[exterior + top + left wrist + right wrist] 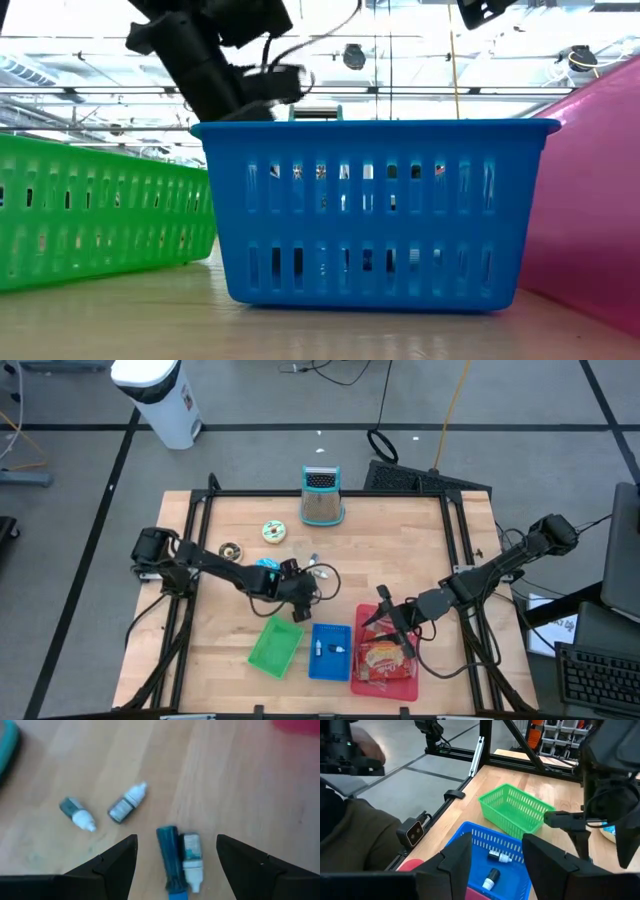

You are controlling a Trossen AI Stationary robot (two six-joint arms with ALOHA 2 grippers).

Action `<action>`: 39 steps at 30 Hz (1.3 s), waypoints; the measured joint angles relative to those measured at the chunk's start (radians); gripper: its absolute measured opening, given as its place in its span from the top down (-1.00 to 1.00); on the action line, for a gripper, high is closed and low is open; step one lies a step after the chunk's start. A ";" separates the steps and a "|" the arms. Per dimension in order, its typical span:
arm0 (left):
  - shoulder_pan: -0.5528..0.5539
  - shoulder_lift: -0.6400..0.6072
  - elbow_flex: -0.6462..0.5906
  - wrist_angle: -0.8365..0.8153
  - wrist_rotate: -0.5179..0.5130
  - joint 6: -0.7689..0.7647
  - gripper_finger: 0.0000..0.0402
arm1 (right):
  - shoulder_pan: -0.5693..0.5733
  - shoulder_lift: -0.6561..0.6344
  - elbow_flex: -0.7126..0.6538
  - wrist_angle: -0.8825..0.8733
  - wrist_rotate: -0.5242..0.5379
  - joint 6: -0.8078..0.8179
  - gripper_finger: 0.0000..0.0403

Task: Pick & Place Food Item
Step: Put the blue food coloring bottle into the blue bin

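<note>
**Small bottles, easy to roll**

Our left gripper hovers with jaws wide apart, empty, over two bottles lying touching on the table. They look light, stiff and slick; we'd pinch one across its body. Right gripper waits, parted, over the red basket

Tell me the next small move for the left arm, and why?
Probably lower the left pincer straight down and close. Its fingers are open with nothing between them yet, and they straddle the blue tube and the small white-capped bottle lying side by side on the table. Two more small bottles lie apart from these. The right pincer waits over the red basket.
</note>
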 joint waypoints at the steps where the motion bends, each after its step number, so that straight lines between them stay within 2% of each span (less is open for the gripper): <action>1: 0.013 0.000 0.003 -0.031 0.015 0.010 -0.35 | 0.000 0.000 0.000 0.000 0.000 0.000 0.20; 4: 0.056 0.001 0.001 -0.086 0.075 0.020 -0.32 | 0.000 0.000 0.000 0.000 -0.001 0.000 0.20; 8: 0.101 0.001 -0.007 -0.101 0.169 0.019 -0.17 | 0.000 0.000 0.000 -0.001 -0.001 -0.002 0.20; 15: 0.118 0.001 -0.007 -0.088 0.173 0.019 0.14 | 0.000 0.000 0.000 0.000 -0.001 -0.001 0.20; 20: 0.111 0.001 -0.007 -0.050 0.205 0.017 0.25 | 0.000 0.000 0.000 0.000 -0.001 0.000 0.20; 26: 0.104 0.001 -0.007 -0.051 0.215 0.015 0.23 | 0.000 0.000 0.000 0.000 -0.001 0.000 0.20; 39: 0.114 0.092 -0.004 -0.040 0.202 0.016 0.01 | 0.000 0.000 0.000 0.000 -0.001 0.000 0.20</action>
